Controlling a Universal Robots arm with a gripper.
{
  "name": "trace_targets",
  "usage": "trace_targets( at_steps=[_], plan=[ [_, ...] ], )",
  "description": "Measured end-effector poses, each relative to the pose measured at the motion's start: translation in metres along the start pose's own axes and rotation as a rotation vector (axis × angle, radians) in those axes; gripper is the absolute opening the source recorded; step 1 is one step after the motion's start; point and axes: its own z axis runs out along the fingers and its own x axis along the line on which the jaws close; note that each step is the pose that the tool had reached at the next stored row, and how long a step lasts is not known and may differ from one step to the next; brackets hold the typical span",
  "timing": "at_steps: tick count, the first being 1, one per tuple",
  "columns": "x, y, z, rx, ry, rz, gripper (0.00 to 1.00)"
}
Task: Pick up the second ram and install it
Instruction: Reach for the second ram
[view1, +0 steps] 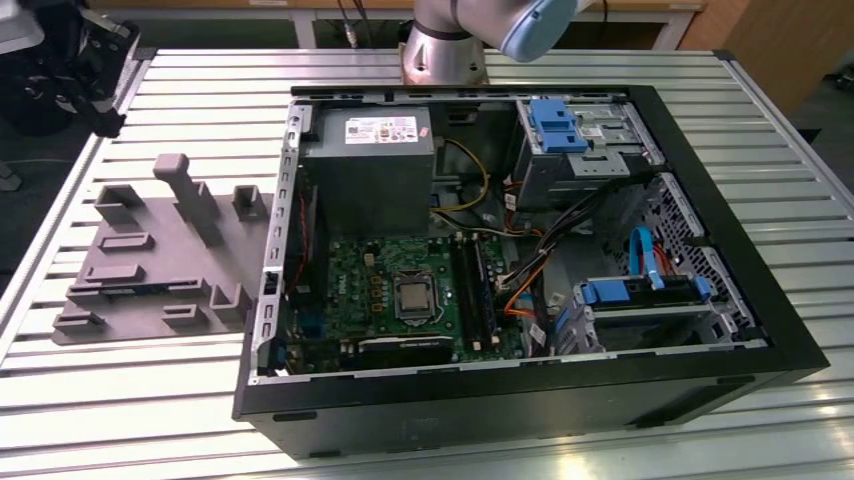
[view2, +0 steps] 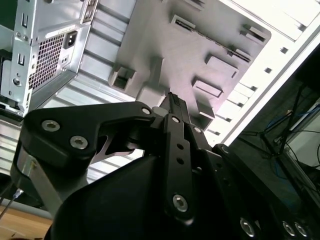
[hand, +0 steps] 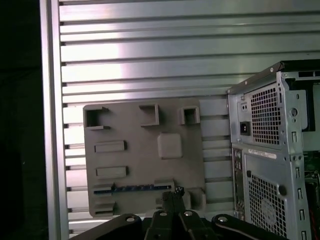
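The end effector (hand: 173, 192) hangs over the grey fixture (hand: 145, 150) on the slatted counter (hand: 150, 50). Its two fingers are drawn together at the tips with nothing between them. The second ram (hand: 132, 188) stands on edge in a long slot of that fixture, a thin dark strip. In the first wrist view the fingertips line up with one end of it; whether they touch it I cannot tell. The open computer case (view1: 747, 340) stands just beside the fixture, on the exterior view's right. There is a white label (view1: 380, 130) on the power supply (view1: 367, 175) and a white sticker (hand: 260, 154) on the case's rear panel. I cannot make out the print on either.
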Motion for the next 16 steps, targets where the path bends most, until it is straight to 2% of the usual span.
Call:
trace_targets(
  at_steps=[6, 10, 14, 16],
  plan=[
    [0.0007, -0.0124, -0.0002, 0.0009, 0.0000, -0.005, 0.11],
    [0.0004, -0.0170, -0.0003, 0.0073, -0.0002, -0.010, 0.11],
    [0.0005, -0.0190, -0.0003, 0.0213, -0.0011, -0.016, 0.11],
    [0.0004, -0.0201, 0.0003, 0.0212, -0.0007, -0.023, 0.11]
  ],
)
